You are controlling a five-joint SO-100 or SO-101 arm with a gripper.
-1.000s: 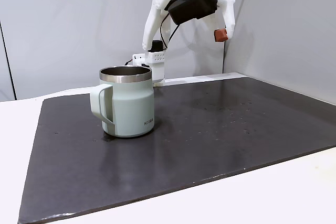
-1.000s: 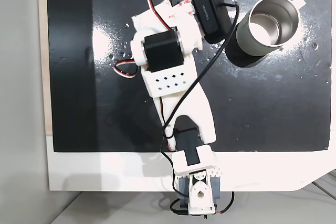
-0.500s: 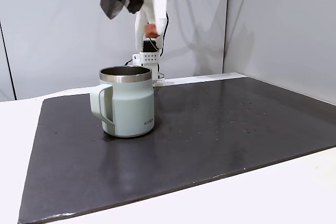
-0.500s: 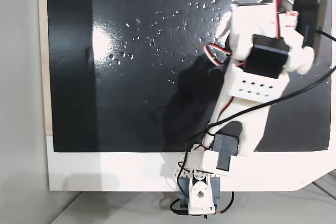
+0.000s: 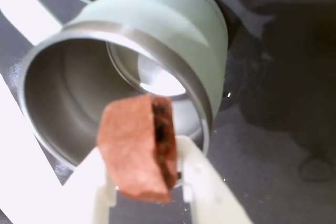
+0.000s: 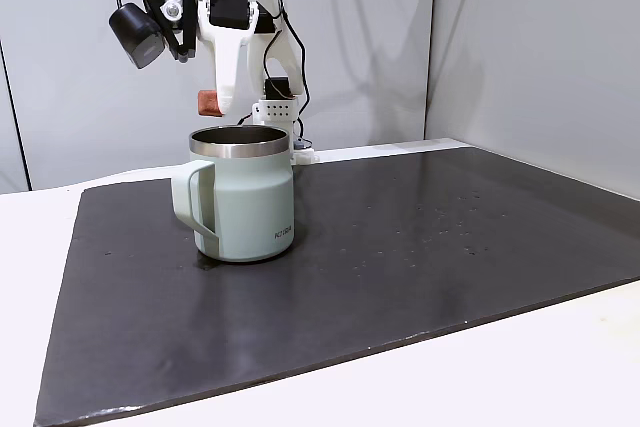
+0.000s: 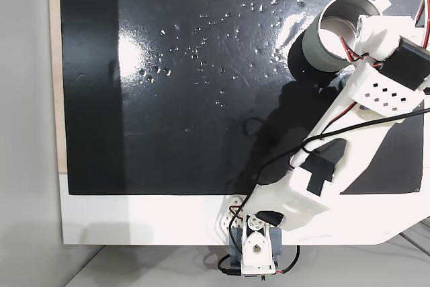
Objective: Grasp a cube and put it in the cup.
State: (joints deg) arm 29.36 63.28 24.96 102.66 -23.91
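Grasp done: gripper (image 5: pixel 149 195) clamped on cube (image 5: pixel 137 145), fingers pinching both sides. Cube (image 6: pixel 209 102) held in air just above cup (image 6: pixel 242 197) rim, over steel mouth in wrist view. Cup (image 7: pixel 339 31) upright on mat. Left: release into cup.

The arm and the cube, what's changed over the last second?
In the side fixed view the arm swung leftward across the scene and came down, carrying the cube from high on the right to just above the cup rim. The gripper stayed shut on the cube. The cup has not moved on the dark mat.
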